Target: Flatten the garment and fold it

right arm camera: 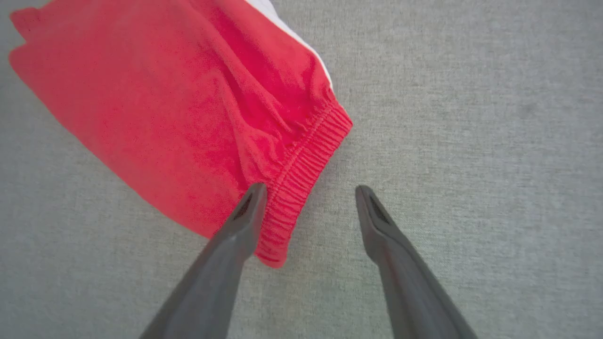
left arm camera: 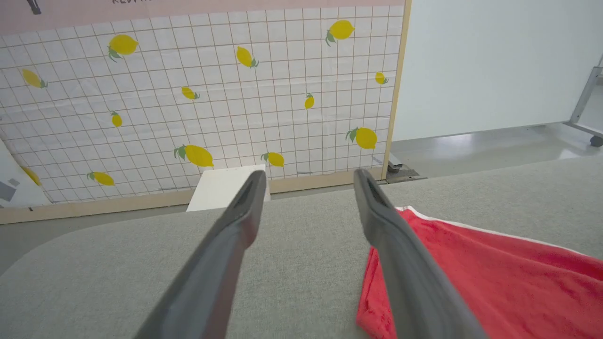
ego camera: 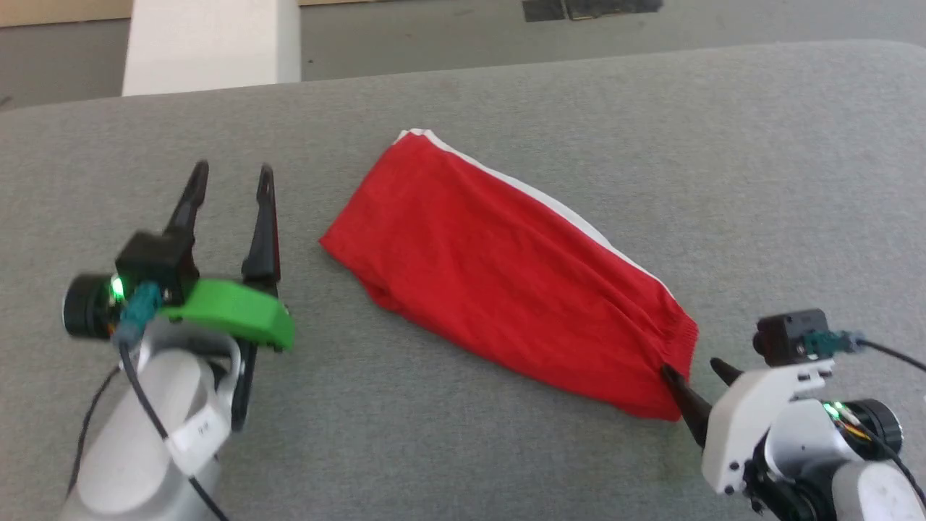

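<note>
Grey fabric tabletop (ego camera: 759, 145) with red shorts (ego camera: 499, 268) lying flat from 11 to 5 o'clock, apparently folded once; left gripper (ego camera: 233, 172) at 9 o'clock and right gripper (ego camera: 691, 367) at 5 o'clock both gape empty, further folding probably left.

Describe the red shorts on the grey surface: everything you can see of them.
The red shorts lie flat on the grey cloth surface, seemingly doubled lengthwise into a strip running diagonally, hem end far and left, gathered elastic waistband near and right. Soft knit-looking fabric, lightly creased near the waist; a white stripe edges the far side. One finger of the open right claw overlaps the waistband's corner; contact cannot be confirmed. The open left claw stands apart.
</note>
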{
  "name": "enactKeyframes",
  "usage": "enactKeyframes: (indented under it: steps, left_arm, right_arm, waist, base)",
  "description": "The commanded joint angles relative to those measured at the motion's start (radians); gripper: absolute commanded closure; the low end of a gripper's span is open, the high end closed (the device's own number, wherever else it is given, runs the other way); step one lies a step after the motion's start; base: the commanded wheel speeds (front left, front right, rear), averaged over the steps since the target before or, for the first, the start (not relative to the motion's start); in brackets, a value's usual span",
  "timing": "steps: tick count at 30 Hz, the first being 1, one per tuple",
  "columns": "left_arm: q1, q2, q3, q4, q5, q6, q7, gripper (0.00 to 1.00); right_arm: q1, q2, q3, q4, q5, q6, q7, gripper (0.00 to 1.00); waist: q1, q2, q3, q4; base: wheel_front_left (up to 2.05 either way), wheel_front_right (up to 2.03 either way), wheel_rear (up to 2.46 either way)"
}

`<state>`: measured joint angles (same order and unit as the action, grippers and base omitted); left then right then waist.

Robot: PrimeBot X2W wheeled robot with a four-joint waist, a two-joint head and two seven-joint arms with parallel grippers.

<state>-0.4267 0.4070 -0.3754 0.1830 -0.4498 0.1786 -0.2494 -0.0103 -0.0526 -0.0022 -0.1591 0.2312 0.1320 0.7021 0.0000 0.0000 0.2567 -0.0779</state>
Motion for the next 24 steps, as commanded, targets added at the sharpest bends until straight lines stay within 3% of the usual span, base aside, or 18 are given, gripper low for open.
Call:
enactKeyframes:
  steps: [1, 7, 16, 17, 18, 19, 24]
  left_arm:
    - [0.04, 0.008, 0.004, -0.032, 0.001, 0.017, -0.003, 0.0]
    - [0.128, 0.004, -0.001, -0.135, -0.014, 0.056, 0.026, 0.0]
    - [0.15, -0.011, -0.024, -0.156, -0.028, 0.057, 0.044, 0.0]
    - [0.152, -0.012, -0.028, -0.154, -0.029, 0.055, 0.046, 0.0]
    - [0.154, -0.013, -0.032, -0.151, -0.032, 0.052, 0.051, 0.0]
    - [0.155, -0.013, -0.036, -0.148, -0.035, 0.049, 0.056, 0.0]
    - [0.141, -0.026, -0.055, -0.116, -0.071, 0.026, 0.113, 0.0]
  right_arm:
    - [-0.04, 0.002, -0.002, 0.029, 0.007, -0.001, 0.003, 0.0]
    - [-0.141, 0.002, 0.022, 0.182, -0.036, -0.001, 0.019, 0.0]
    - [-0.187, 0.002, 0.051, 0.343, -0.128, -0.001, 0.096, 0.01]
    - [-0.186, 0.002, 0.055, 0.349, -0.131, -0.001, 0.109, 0.62]
    - [-0.186, 0.002, 0.06, 0.349, -0.135, -0.001, 0.116, 0.9]
    - [-0.186, 0.002, 0.063, 0.348, -0.137, -0.001, 0.121, 1.0]
    - [-0.189, 0.002, 0.06, 0.32, -0.153, -0.001, 0.121, 1.0]
  waist:
    - [0.0, 0.0, -0.007, 0.032]
    - [0.0, 0.0, 0.007, 0.084]
    - [0.0, 0.0, 0.007, 0.123]
    - [0.0, 0.0, 0.004, 0.122]
    - [0.0, 0.0, 0.002, 0.12]
    - [0.0, 0.0, 0.0, 0.118]
    - [0.0, 0.0, -0.009, 0.099]
  base:
    - [0.0, 0.0, 0.0]
    - [0.0, 0.0, 0.0]
    - [0.0, 0.0, 0.0]
    - [0.0, 0.0, 0.0]
    - [0.0, 0.0, 0.0]
    - [0.0, 0.0, 0.0]
    - [0.0, 0.0, 0.0]
